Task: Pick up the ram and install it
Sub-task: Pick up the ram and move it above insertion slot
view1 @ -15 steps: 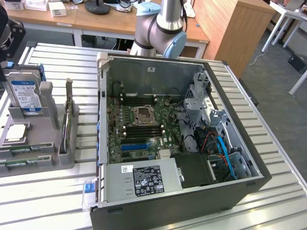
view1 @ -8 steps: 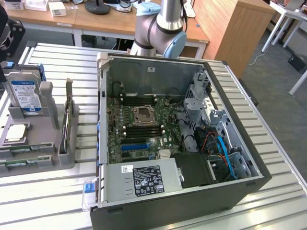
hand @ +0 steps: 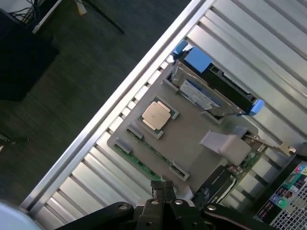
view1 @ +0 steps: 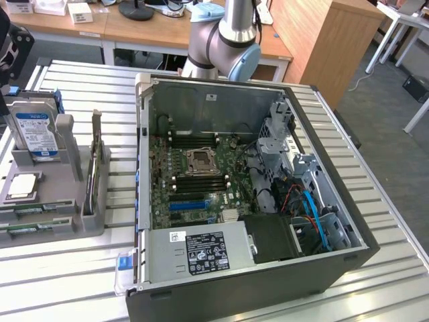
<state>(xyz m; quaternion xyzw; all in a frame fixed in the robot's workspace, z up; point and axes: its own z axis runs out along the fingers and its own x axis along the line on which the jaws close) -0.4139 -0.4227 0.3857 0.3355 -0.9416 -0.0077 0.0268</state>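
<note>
The ram stands on edge in the front groove of a gray tray, at about eight o'clock in the exterior view, and I can see its green board end to end. A second stick stands parallel just behind it. On the same tray, toward twelve o'clock from the sticks, a square silver chip sits in its pocket, and beyond that a hard drive stands upright. The tray rests on a slatted metal counter. At three o'clock from the tray, an open computer case lies on its side. Its motherboard faces up, with a blue slot near the six o'clock edge of the board. The arm rises behind the case at twelve o'clock.

In the wrist view I look down on the tray from above. The ram runs along the tray's outer edge, with the second stick between it and the chip. The hard drive stands on the far side of the chip. The tool hovers over the counter near one end of the ram. Its fingers are pressed together with nothing between them, and it is not touching the stick.
</note>
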